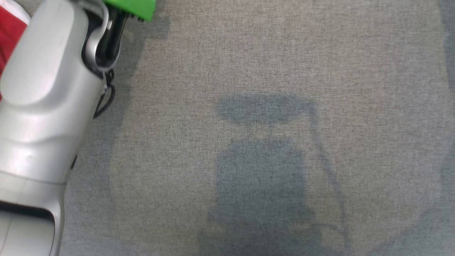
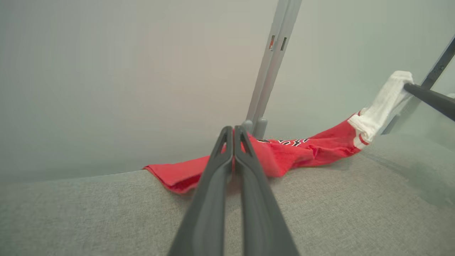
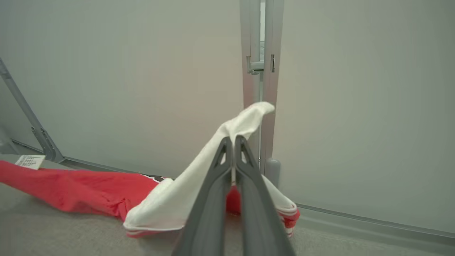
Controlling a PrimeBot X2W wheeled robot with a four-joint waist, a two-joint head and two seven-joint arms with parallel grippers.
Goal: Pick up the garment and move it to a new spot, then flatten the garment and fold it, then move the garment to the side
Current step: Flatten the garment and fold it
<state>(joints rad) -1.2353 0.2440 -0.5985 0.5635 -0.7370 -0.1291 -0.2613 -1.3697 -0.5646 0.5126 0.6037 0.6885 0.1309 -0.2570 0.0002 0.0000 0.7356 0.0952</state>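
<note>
Garment: [image 2: 305, 151] red jersey with black-and-white lettering and a white sleeve [image 3: 167, 206]; lies stretched along the far edge of the grey cloth surface [image 2: 355, 206], close under the pale wall [image 2: 106, 89] and in front of the upright post [image 2: 270, 71].
Shape now: rumpled and ropey, not flat; the sleeve end is raised off the surface, the red hem end rests down.
Handling: looks light, thin and fully limp; sags between any two holds, bunches easily, slides readily over the weave; nothing fragile.
Where to hold: at seams, cuffs or hem corners, two points well apart, so the cloth hangs open instead of twisting.
Right gripper: [image 3: 233, 142] clenched on the white sleeve, a tuft of cloth poking out above the tips.
Left gripper: [image 2: 233, 133] fingers pressed together at the red body, apparently pinching a fold that tents up at the tips.
Paper label: [image 3: 30, 160] white tag near the red end by the wall.
Left forearm: [image 1: 46, 89] pale casing at the head view's left, red cloth beside it, a green object [image 1: 133, 8] at the top edge.
Risk: thin pinch could slip under pull.
</note>
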